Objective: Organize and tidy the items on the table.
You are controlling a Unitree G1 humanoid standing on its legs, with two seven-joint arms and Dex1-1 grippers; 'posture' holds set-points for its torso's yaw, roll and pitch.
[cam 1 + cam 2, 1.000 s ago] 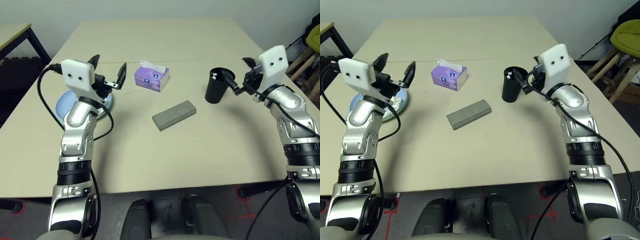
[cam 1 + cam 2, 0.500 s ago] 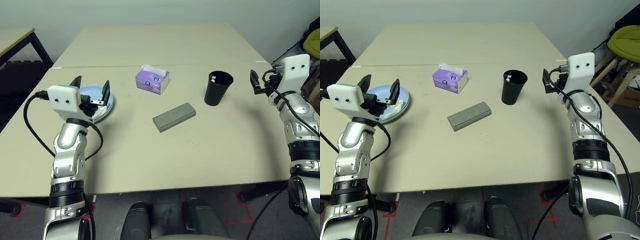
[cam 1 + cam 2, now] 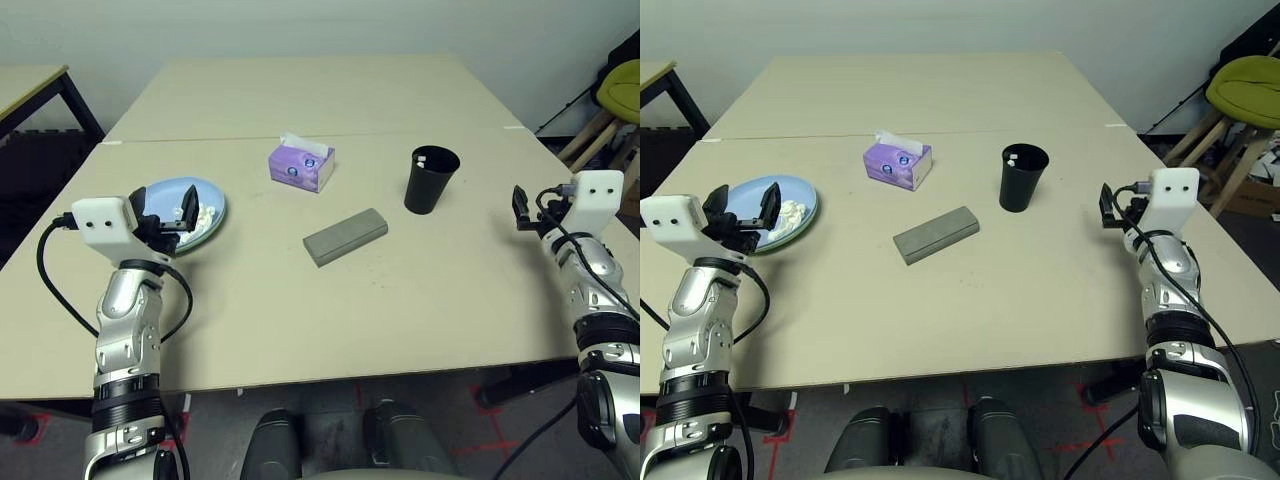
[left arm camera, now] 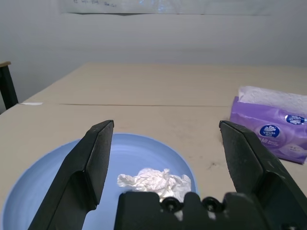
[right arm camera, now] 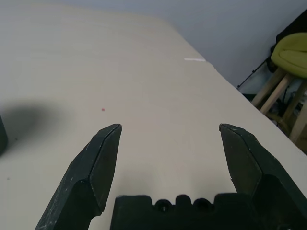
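Left claw [image 4: 167,125] wide open, empty, near plate [image 4: 127,158]; right claw [image 5: 171,127] likewise, beside cup [image 3: 1024,180]

— What's the round light-blue plate [image 3: 790,190] made of?
— Smooth plastic, by its look; the crumpled white tissue [image 3: 790,215] is soft, wrinkled paper.
— And the black round cup [image 3: 1023,185]?
— Smooth, plastic-looking.

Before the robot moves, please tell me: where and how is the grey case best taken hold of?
Probably across its narrow width near the middle, coming from above. The grey case lies flat and long, slanting on the table, with bare tabletop along both long sides, so each finger should have room.
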